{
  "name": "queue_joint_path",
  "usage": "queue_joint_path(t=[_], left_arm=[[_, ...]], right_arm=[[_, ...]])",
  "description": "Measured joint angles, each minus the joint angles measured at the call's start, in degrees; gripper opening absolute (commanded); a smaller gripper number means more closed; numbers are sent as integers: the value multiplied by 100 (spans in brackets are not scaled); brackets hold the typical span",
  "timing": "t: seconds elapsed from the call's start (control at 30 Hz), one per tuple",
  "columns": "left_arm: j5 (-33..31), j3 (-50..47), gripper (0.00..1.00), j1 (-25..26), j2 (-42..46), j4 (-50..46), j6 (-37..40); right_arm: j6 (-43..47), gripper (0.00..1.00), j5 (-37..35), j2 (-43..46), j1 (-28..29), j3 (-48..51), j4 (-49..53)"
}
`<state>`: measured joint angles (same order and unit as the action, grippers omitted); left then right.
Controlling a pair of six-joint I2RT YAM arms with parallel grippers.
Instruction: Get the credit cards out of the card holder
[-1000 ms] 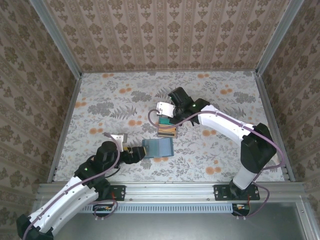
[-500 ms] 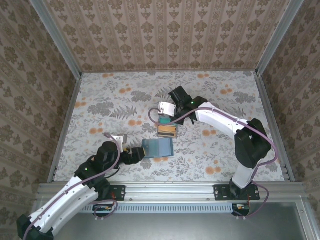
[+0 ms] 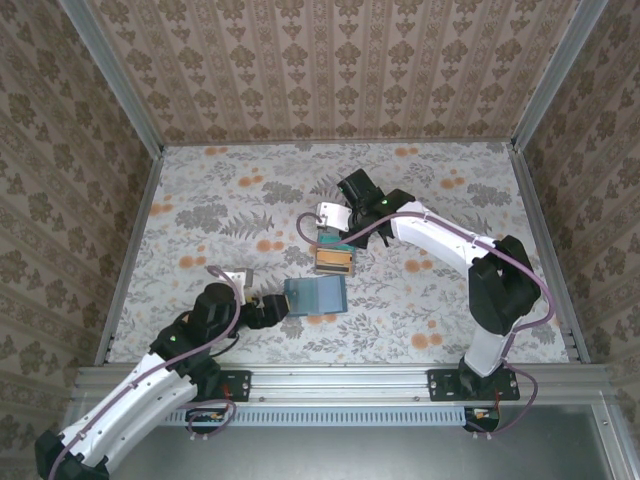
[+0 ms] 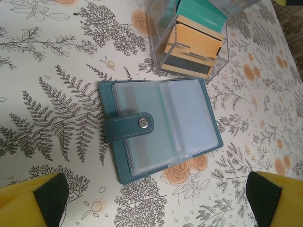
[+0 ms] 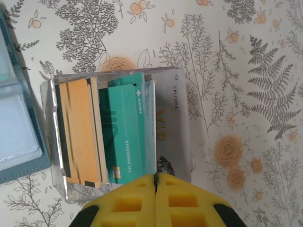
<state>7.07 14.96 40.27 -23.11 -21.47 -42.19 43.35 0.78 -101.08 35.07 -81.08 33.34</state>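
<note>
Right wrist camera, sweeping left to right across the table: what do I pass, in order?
The card holder → tan-orange card → teal-green card → pale grey card. The tan-orange and teal-green cards sit in a clear box.

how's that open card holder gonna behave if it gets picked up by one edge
Probably floppy: the card holder lies open on a centre crease, so the free panel would likely swing. Its clear sleeves look glossy, so a grip may slip there. It looks thin and light, so a push would likely slide it across the table.
</note>
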Motion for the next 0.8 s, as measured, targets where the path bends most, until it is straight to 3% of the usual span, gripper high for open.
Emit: queue_joint_path(t=[0.8], left_arm=[[46, -109, 100, -107, 0, 17, 2]], right_arm=[[26, 0, 109, 83, -17, -142, 160]])
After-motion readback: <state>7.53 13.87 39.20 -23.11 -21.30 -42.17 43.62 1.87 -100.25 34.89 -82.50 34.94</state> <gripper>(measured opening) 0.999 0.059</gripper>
